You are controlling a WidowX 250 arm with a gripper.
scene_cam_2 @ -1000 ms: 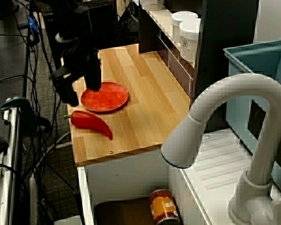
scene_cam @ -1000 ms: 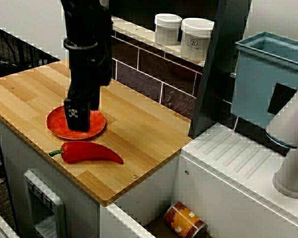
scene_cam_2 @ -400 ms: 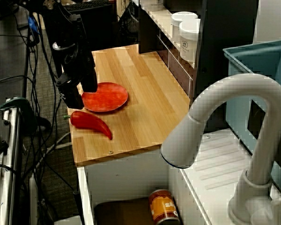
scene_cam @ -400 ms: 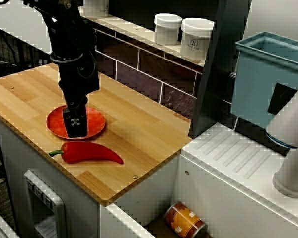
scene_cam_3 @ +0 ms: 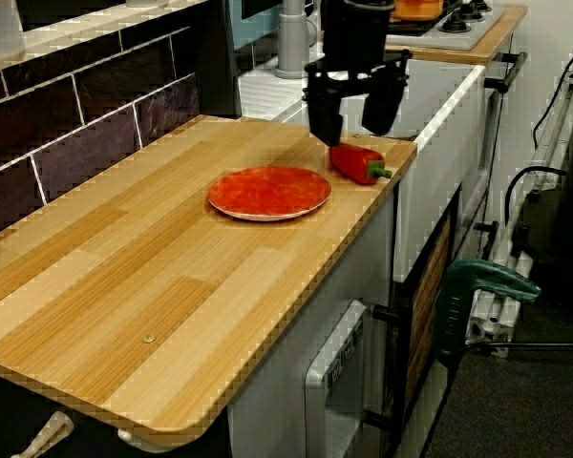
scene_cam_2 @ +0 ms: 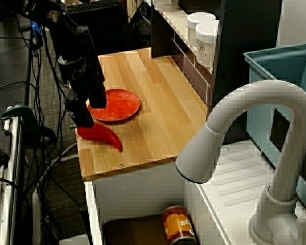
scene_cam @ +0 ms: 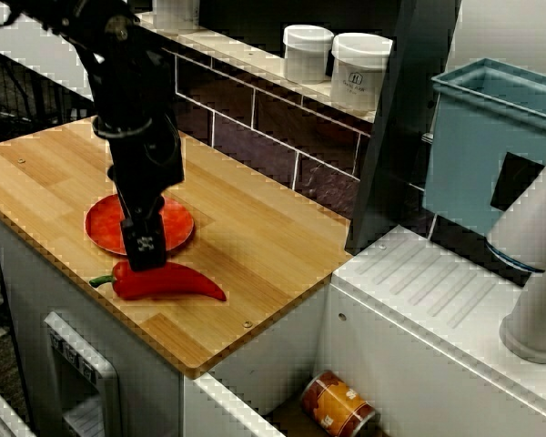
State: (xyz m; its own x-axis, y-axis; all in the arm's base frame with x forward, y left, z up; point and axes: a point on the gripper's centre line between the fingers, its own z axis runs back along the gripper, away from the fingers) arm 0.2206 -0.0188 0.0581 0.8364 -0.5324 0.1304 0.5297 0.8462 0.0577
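Observation:
A red chili pepper (scene_cam: 173, 282) (scene_cam_2: 104, 136) (scene_cam_3: 356, 162) lies on the wooden counter (scene_cam: 255, 246) near its front edge, just in front of a red plate (scene_cam: 177, 223) (scene_cam_2: 117, 104) (scene_cam_3: 267, 191). My black gripper (scene_cam: 144, 255) (scene_cam_2: 86, 115) (scene_cam_3: 355, 129) hangs straight down over the pepper's stem half. In the view along the counter its two fingers (scene_cam_3: 325, 124) stand apart, open, just above the pepper with nothing between them. I cannot tell whether the tips touch the pepper. The plate holds nothing.
Two white jars (scene_cam: 307, 53) (scene_cam: 359, 71) stand on the ledge above the tiled back wall. A dark post (scene_cam: 400, 127), a teal bin (scene_cam: 491, 137) and a white faucet (scene_cam_2: 245, 153) lie to the right. A can (scene_cam: 338, 405) sits below the counter.
The gripper has come down a little and now hangs over the pepper. Pepper and plate have not moved.

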